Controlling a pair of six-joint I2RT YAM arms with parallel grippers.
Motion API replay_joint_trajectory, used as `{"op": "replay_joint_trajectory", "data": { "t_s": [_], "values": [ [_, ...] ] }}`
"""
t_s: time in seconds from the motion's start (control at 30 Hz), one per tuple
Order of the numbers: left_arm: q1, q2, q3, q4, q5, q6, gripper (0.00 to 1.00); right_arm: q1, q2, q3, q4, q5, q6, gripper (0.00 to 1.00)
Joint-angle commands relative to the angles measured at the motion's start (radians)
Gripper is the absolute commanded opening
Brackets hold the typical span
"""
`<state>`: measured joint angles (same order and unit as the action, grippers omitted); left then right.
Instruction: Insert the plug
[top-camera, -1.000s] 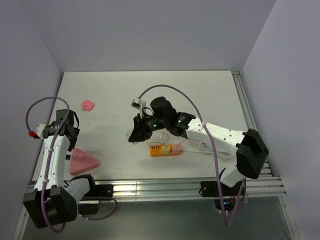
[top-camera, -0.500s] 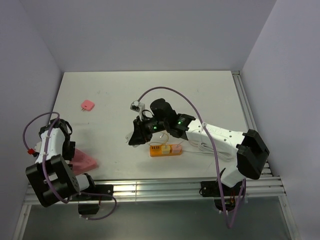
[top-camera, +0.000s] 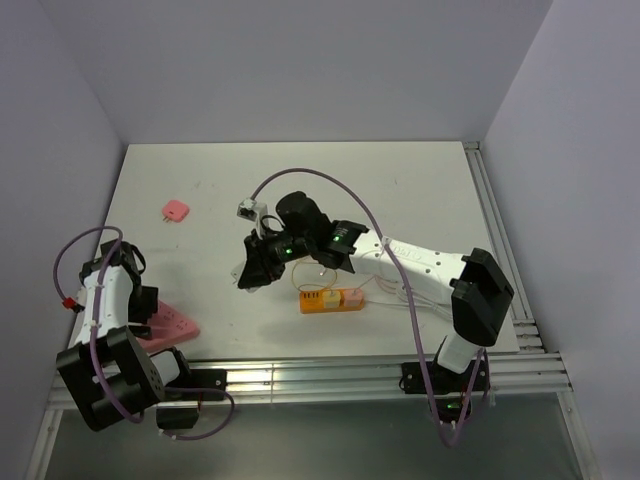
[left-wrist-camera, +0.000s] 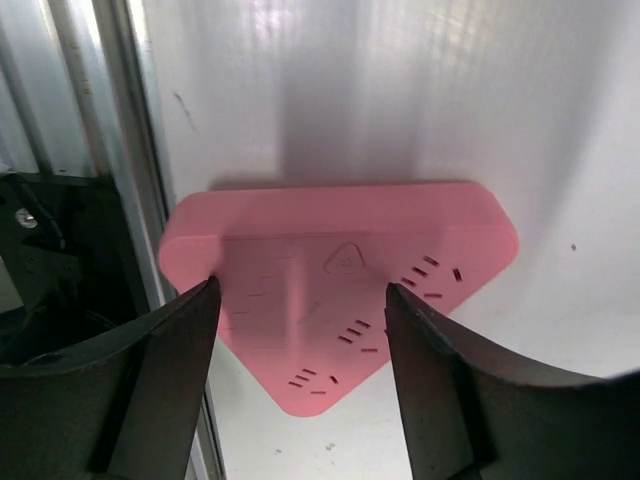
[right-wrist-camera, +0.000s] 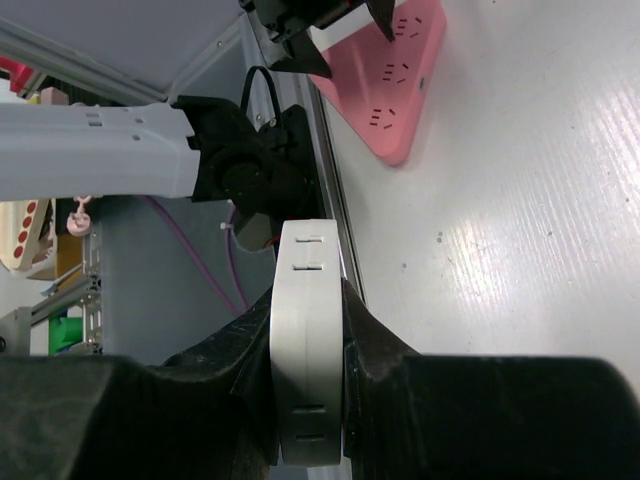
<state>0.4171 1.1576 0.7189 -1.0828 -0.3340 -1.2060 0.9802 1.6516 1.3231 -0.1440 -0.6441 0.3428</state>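
A pink triangular socket strip lies by the table's near-left edge; it also shows in the top view and the right wrist view. My left gripper hangs open right above it, one finger on each side, touching nothing; in the top view it is at the strip's left end. My right gripper is shut on a white plug block with slots in its edge. It hovers mid-table, right of the strip.
A small pink plug lies at the far left. An orange power strip with a white cable lies under the right arm. Aluminium rails run along the near edge. Purple cables loop over both arms.
My right gripper has moved left with the white plug block, toward the pink strip. My left arm has come down with its gripper over the strip.
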Motion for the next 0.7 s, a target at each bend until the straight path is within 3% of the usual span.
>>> {"op": "replay_joint_trajectory", "data": {
  "t_s": [0.0, 0.47, 0.6, 0.67],
  "values": [
    [-0.018, 0.005, -0.036, 0.170, 0.133, 0.049, 0.69, 0.012, 0.033, 0.067, 0.020, -0.009, 0.012, 0.00],
    [-0.221, 0.018, 0.000, 0.300, 0.262, 0.074, 0.67, 0.025, 0.079, 0.114, 0.001, 0.014, 0.024, 0.00],
    [-0.232, -0.050, 0.079, 0.191, 0.095, 0.085, 0.70, 0.025, 0.065, 0.099, 0.000, 0.021, 0.018, 0.00],
    [-0.230, -0.078, 0.151, 0.111, -0.101, 0.045, 0.80, 0.025, 0.054, 0.088, -0.008, 0.029, 0.013, 0.00]
  ]
}}
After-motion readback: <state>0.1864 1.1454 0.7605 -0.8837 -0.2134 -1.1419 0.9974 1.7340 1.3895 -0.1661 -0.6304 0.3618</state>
